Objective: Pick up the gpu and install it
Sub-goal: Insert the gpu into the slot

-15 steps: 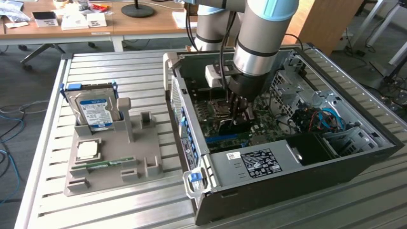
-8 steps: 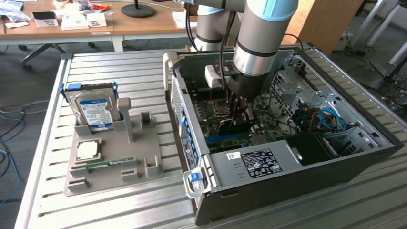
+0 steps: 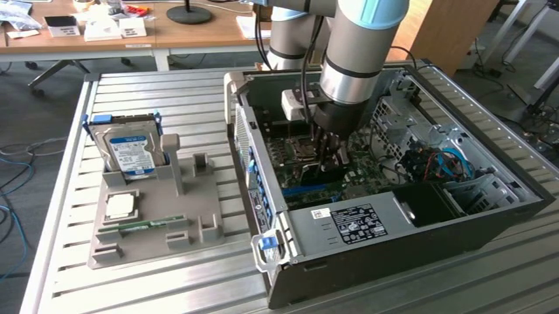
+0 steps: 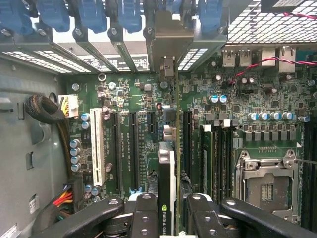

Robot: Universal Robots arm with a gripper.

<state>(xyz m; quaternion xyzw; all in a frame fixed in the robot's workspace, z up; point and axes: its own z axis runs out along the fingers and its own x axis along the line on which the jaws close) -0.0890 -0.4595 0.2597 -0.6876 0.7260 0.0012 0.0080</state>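
Note:
My gripper [image 4: 169, 212] reaches down into the open computer case [image 3: 489, 216] and is shut on the gpu [image 4: 167, 171], a thin dark card seen edge-on with a green-and-black label. The black fingers [image 4: 143, 213] press on both sides of the card. The card stands on edge over the motherboard [image 4: 133, 89], in line with the black expansion slots. Its silver bracket [image 4: 171, 47] sits up against the case's rear slot openings. In the exterior view the gripper [image 3: 328, 157] hangs over the middle of the motherboard, and the card is hard to make out between its fingers.
A white slot [image 4: 97, 146], a memory module [image 4: 207, 153] and the cpu socket [image 4: 267, 186] flank the card. Blue clips [image 4: 94, 15] line the rear openings. Outside the case, a grey fixture [image 3: 153, 242] holds a hard drive [image 3: 131, 150], a chip [image 3: 120, 206] and a memory stick [image 3: 140, 226].

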